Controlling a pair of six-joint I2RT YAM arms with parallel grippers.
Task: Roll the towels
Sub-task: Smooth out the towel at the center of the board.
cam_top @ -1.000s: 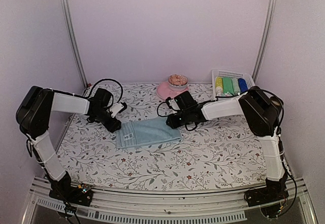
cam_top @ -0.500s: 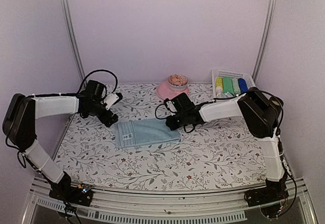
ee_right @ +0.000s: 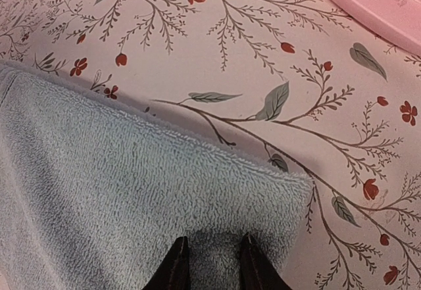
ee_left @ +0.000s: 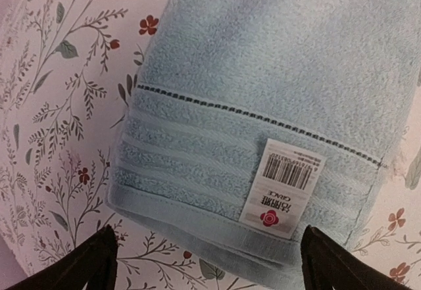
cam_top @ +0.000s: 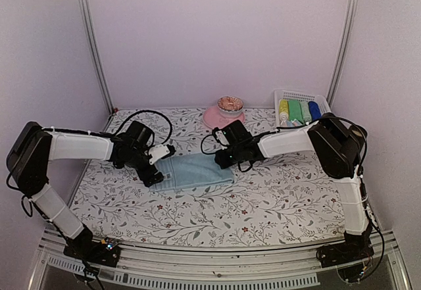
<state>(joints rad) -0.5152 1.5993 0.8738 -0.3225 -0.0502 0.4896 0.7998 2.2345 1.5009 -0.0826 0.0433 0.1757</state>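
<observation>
One pale blue towel (cam_top: 192,170) lies flat on the floral table. In the left wrist view the towel (ee_left: 263,73) shows its striped hem and a white barcode label (ee_left: 283,188). My left gripper (cam_top: 155,175) is at the towel's left edge; in its own view the left gripper (ee_left: 209,244) is wide open, with the hem between the two fingertips. My right gripper (cam_top: 222,159) is at the towel's far right corner. In its own view the right gripper (ee_right: 212,254) has narrow-set fingers pressed into the towel (ee_right: 118,185) near its corner.
A pink plate (cam_top: 216,116) carrying a small bowl (cam_top: 230,103) stands at the back, and its rim (ee_right: 368,4) shows in the right wrist view. A white basket (cam_top: 320,100) with rolled yellow, green and blue cloths sits at the back right.
My left arm swung from beyond the towel's far left corner down to its left edge, gripper open over the hem. My right gripper stayed on the right corner.
</observation>
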